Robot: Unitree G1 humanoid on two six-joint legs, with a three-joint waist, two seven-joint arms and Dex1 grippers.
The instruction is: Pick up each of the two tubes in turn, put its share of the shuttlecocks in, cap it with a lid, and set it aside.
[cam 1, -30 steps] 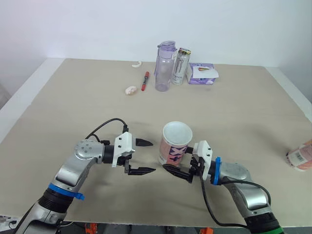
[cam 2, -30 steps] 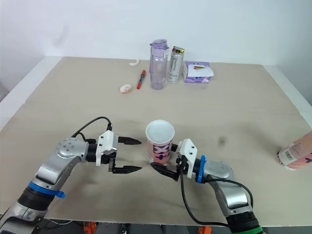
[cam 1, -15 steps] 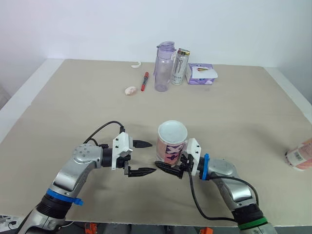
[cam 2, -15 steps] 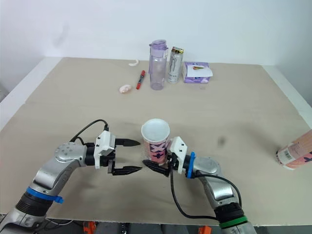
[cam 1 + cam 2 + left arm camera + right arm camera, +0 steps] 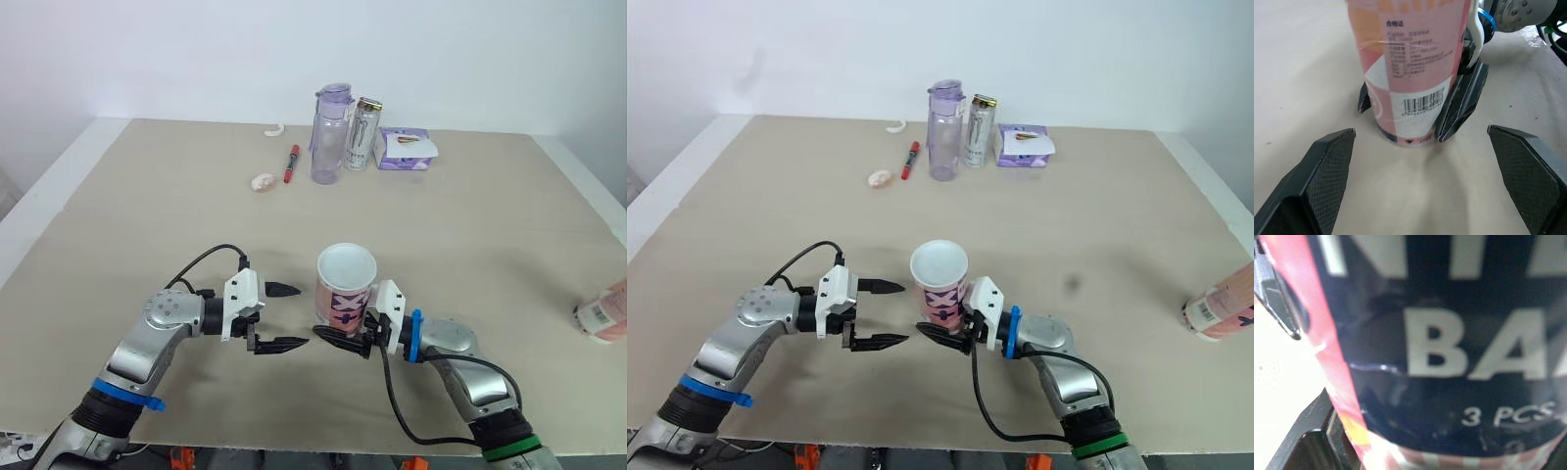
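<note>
Broadly, a beige table (image 5: 147, 196) is spreading across both eye views, with its far edge meeting a white wall. Near its front middle a pink and dark printed tube (image 5: 345, 294) is standing upright, its open mouth facing up and showing a white inside. The right gripper (image 5: 335, 331) is reaching in low from the robot's right and is clasping the tube at its base. In the left wrist view one black finger is pressing against each side of the tube, just above the tabletop. The left gripper (image 5: 302, 315) is hovering just beside the tube on the robot's left. Its two fingers are spreading wide, pointing at the tube without touching it.

A second tube (image 5: 602, 313) is standing upright at the table's right edge, well apart from the first. At the far middle a clear purple-tinted bottle (image 5: 330, 134) is standing upright, with a drink can (image 5: 363, 133) just beside it and a purple tissue pack (image 5: 407, 149) near the can. A red pen (image 5: 291, 163) is lying left of the bottle. A small pale lump (image 5: 264, 181) is sitting near the pen.
</note>
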